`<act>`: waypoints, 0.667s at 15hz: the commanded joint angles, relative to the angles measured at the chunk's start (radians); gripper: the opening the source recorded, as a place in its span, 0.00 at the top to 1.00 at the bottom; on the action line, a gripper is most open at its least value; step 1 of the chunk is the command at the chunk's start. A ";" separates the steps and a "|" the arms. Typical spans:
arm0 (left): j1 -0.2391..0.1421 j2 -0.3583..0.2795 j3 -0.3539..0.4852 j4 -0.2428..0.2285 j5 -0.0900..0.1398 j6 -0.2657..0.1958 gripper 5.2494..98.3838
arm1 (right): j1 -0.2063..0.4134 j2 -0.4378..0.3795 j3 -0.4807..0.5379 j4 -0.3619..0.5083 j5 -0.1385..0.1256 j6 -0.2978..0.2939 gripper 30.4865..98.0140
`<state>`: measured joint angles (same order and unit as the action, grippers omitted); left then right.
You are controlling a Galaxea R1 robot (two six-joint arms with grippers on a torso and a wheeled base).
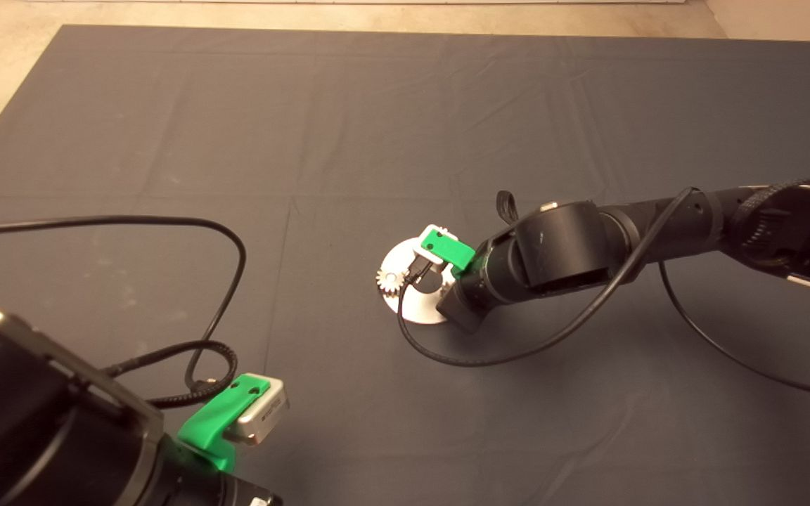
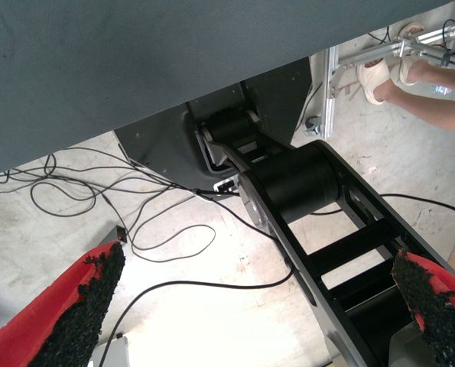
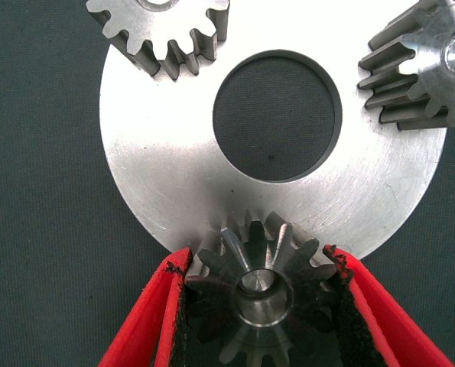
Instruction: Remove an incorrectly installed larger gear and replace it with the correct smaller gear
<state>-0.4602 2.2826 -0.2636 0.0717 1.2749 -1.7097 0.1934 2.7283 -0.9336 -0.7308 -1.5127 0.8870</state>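
My right gripper (image 3: 259, 294) pinches the smaller gear (image 3: 258, 294) between its pads, raised over its pin at the round plate's (image 3: 166, 160) rim; its axis stands upright. My left gripper (image 2: 250, 306) waits spread, well away.

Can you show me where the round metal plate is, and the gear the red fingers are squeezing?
plate (image 3: 170, 164): right wrist view, bare face beside its hole.
gear (image 3: 261, 294): right wrist view, hub, between the right gripper's pads.
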 commanded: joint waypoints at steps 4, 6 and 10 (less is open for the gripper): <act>-0.009 -0.001 0.014 -0.006 -0.002 -0.002 0.08 | 0.000 -0.005 0.000 -0.035 0.003 0.003 0.85; -0.009 -0.001 0.014 -0.006 -0.002 -0.003 0.08 | -0.003 -0.006 0.000 -0.035 0.003 0.004 0.85; -0.009 -0.001 0.015 -0.006 -0.002 -0.002 0.08 | -0.003 -0.008 0.000 -0.036 0.003 0.004 0.85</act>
<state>-0.4602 2.2828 -0.2636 0.0717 1.2748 -1.7098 0.1881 2.7262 -0.9328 -0.7404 -1.5115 0.8874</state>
